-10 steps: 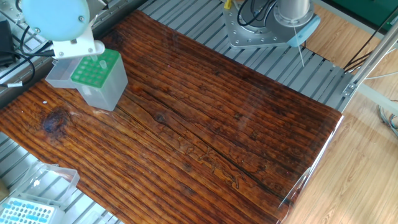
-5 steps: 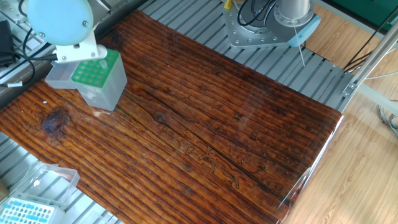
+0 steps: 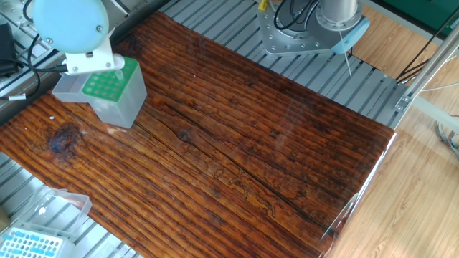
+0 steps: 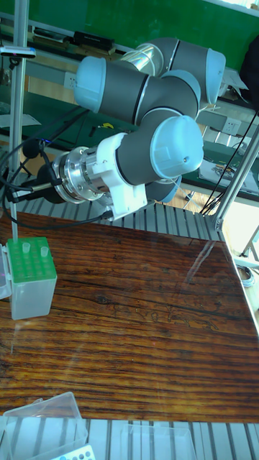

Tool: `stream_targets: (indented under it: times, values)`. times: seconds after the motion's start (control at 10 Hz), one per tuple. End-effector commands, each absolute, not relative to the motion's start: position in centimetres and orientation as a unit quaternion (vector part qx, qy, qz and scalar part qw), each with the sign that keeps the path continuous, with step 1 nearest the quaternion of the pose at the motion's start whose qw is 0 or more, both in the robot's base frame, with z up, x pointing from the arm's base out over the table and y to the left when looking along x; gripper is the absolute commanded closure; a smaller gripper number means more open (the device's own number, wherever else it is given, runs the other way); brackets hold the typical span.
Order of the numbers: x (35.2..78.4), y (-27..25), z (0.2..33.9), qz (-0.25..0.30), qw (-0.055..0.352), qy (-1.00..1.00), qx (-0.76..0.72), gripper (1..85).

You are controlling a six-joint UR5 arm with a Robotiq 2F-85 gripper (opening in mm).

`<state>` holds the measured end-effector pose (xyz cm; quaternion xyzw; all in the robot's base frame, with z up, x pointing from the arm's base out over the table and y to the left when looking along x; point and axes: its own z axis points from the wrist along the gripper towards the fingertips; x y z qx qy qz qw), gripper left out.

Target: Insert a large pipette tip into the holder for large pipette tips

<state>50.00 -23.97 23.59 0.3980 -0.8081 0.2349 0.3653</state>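
Insertion step judged in hand: the arm's wrist (image 3: 68, 25) is being held over the green-racked holder for large pipette tips (image 3: 107, 86) on the tabletop (image 3: 237, 136); tool state and tip hidden, so a straight vertical descent is being called for.

Green-racked holder (image 3: 115, 89) upright, lid open

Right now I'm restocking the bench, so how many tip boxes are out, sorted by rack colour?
Green rack: 1, the holder for large pipette tips, on the wooden table.
Light blue rack: 1, the smaller box at the near corner.
Total: 2 boxes.
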Motion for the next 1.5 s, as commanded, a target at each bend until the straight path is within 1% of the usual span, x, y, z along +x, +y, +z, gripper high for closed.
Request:
stream_targets:
  times: [0.0,0.2,0.3,0.4,0.7,0.8,0.9,1.0,1.2,1.4]
  values:
    - [49.9,-23.3,23.0,0.221,0.359,-0.814,0.399,84.7]
    - [50.0,-23.3,23.1,0.220,0.358,-0.815,0.399,84.7]
    - [50.7,-23.4,22.8,0.226,0.345,-0.816,0.404,84.7]
    - [50.7,-23.2,22.6,0.224,0.342,-0.819,0.403,84.7]
    - [50.6,-23.0,22.6,0.219,0.342,-0.821,0.402,84.3]
    - [50.6,-22.8,22.5,0.215,0.340,-0.822,0.403,81.7]
    - [50.4,-22.3,22.2,0.203,0.339,-0.824,0.406,71.3]
    - [50.5,-22.0,21.8,0.196,0.332,-0.828,0.408,65.3]
    - [50.5,-22.0,21.7,0.197,0.329,-0.829,0.408,65.3]
    - [50.7,-21.9,21.9,0.195,0.325,-0.827,0.415,60.3]
